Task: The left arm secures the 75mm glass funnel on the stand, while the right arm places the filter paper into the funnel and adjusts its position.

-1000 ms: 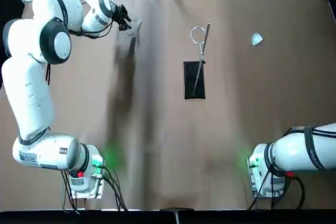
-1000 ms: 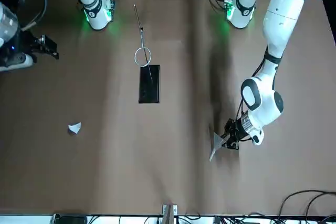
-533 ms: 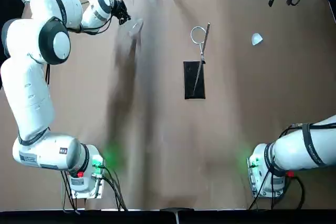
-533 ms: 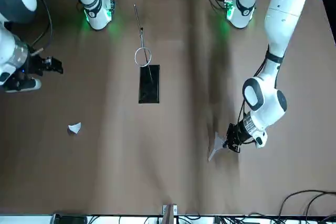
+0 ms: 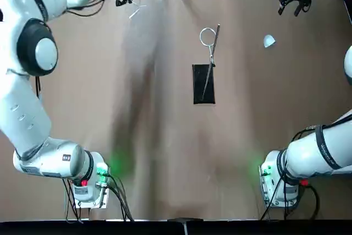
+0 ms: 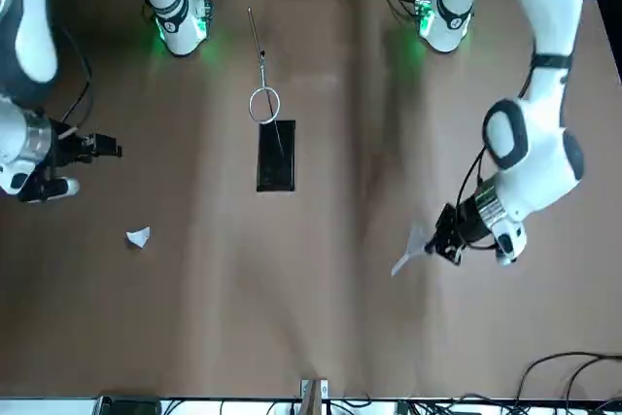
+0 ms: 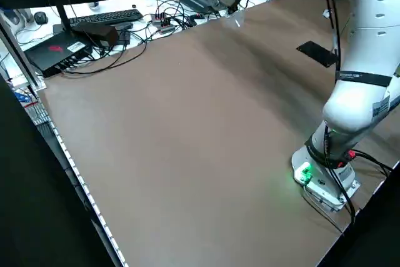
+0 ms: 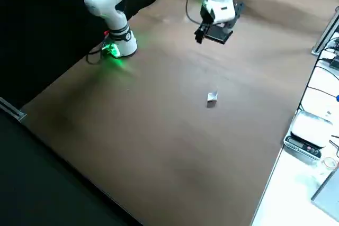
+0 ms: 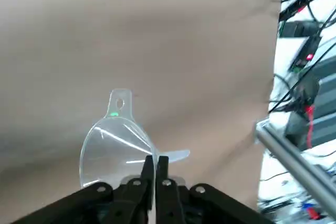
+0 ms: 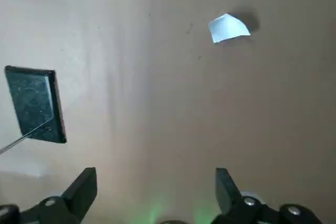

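Left gripper clamped on funnel, apart from stand; right gripper, near far edge, fingers apart. Filter paper on table. Step judged: funnel transport; next: align stem over ring.

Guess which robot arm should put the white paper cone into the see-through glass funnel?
Probably the right: its black gripper is open and empty, nearer the cone. The left black gripper is holding the funnel.

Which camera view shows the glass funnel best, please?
The left wrist view: the glass funnel appears large there, with cone, tab and stem visible. Top, front and both side views show it small and faint; the right wrist view does not show it.
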Controlling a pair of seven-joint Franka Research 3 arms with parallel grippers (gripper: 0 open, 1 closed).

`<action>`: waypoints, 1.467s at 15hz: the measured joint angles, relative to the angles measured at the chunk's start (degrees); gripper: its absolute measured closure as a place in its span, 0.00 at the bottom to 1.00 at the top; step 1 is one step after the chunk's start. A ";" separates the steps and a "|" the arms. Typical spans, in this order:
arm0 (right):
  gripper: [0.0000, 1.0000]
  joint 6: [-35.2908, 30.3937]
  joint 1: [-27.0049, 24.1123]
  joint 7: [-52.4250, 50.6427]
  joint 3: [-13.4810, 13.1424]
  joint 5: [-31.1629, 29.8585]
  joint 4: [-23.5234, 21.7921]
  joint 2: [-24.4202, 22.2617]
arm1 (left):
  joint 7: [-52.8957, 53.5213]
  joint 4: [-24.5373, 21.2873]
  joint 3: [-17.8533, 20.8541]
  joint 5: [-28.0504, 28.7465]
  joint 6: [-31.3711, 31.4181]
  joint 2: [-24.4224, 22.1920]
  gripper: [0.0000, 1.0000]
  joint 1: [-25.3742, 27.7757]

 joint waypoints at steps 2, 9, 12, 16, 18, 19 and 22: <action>0.00 0.56 -2.79 -5.08 -0.06 3.50 -0.01 1.89 | -0.54 0.02 0.02 5.26 -7.02 -4.01 0.96 0.23; 0.00 11.42 -6.40 -21.49 -0.11 14.35 -0.04 13.28 | -1.71 3.23 -1.89 17.40 -25.58 -11.38 0.96 -7.66; 0.02 17.27 -8.24 -30.81 -0.16 16.47 0.12 15.97 | -5.01 4.95 -1.97 21.11 -25.96 -11.29 0.96 -12.89; 0.04 20.57 -11.34 -41.56 -0.20 18.59 0.23 17.53 | -5.56 6.80 -2.01 22.11 -26.25 -11.14 0.96 -16.10; 0.06 23.07 -11.74 -46.42 -0.19 20.23 0.25 18.64 | -5.56 7.17 -2.02 22.18 -26.35 -10.81 0.96 -17.33; 0.10 23.64 -12.04 -48.55 -0.19 21.03 0.26 19.19 | -5.56 7.26 -2.03 22.18 -26.36 -10.69 0.96 -17.74; 0.13 24.42 -13.46 -54.83 -0.21 24.14 0.28 21.22 | -5.09 8.31 -2.04 22.18 -26.38 -10.55 0.96 -17.90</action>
